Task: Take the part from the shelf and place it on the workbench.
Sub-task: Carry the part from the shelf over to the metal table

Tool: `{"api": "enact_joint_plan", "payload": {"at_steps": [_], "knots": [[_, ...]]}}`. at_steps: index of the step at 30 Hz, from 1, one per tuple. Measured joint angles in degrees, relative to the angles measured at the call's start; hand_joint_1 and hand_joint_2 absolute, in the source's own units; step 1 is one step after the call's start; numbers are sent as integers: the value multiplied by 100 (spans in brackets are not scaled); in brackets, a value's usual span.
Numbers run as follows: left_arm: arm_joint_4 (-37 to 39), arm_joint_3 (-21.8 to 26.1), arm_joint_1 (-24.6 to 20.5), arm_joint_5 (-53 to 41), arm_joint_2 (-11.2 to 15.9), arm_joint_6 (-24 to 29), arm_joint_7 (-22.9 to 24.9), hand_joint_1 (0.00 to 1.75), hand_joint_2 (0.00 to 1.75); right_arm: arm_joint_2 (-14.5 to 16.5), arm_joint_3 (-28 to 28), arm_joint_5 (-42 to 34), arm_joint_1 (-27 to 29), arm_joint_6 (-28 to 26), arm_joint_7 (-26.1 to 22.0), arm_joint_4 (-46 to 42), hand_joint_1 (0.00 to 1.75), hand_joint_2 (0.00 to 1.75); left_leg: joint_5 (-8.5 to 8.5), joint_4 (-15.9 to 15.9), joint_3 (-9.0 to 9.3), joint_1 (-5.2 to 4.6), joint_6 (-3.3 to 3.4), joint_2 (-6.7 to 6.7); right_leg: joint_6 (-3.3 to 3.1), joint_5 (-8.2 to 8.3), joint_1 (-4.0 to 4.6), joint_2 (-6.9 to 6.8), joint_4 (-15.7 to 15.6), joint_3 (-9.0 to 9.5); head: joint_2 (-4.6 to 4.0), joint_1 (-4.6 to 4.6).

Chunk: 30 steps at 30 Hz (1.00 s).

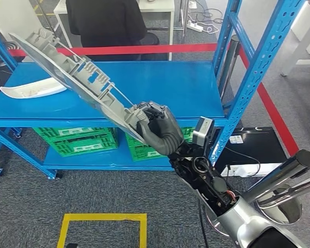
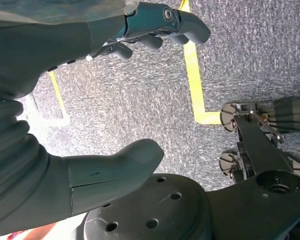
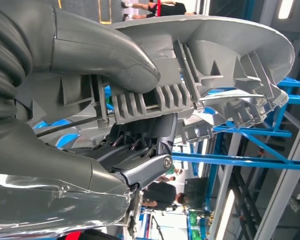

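A long grey plastic part [image 1: 79, 77] with ribs and clips on its inner face slants up to the left above the blue shelf [image 1: 176, 88]. My right hand [image 1: 161, 129] grips its lower right end, in front of the shelf's front edge. In the right wrist view the thumb [image 3: 103, 50] lies across the ribbed part [image 3: 216, 50] and dark fingers [image 3: 148, 165] curl under it. My left hand [image 2: 35, 55] hangs over grey carpet, thumb [image 2: 114, 170] and fingers [image 2: 160, 20] apart, holding nothing.
A white curved part [image 1: 32, 90] lies at the shelf's left end. Green crates [image 1: 79, 139] sit on the lower level. Blue uprights [image 1: 259, 67] stand to the right. A person in black [image 1: 106, 20] sits beyond red floor tape [image 1: 145, 49]. Yellow tape [image 1: 103, 219] marks a floor square.
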Motion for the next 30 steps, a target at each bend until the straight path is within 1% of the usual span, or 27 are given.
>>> {"api": "enact_joint_plan", "payload": {"at_steps": [11, 22, 30], "knots": [[0, -15, 0, 13, 0, 13, 2, 0, 175, 0, 66, 188, 222, -146, 76, -249, 175, 175, 0, 0, 0, 0, 0, 0, 0, 0, 0, 1, -3, -1, 1, 0], [0, -16, -13, 143, 28, 19, -26, 0, 175, 0, 121, 707, 386, -841, 334, -295, 175, 175, 0, 0, -1, 0, 0, 1, 0, 0, 0, 1, -5, 0, 0, 0], [0, -16, -14, 176, 35, 28, -61, 0, 175, -2, 132, 868, 433, -1110, 396, -359, 175, 175, -1, 0, -1, 0, 0, 1, 0, 0, 0, 1, -9, 0, 0, 0]]}}
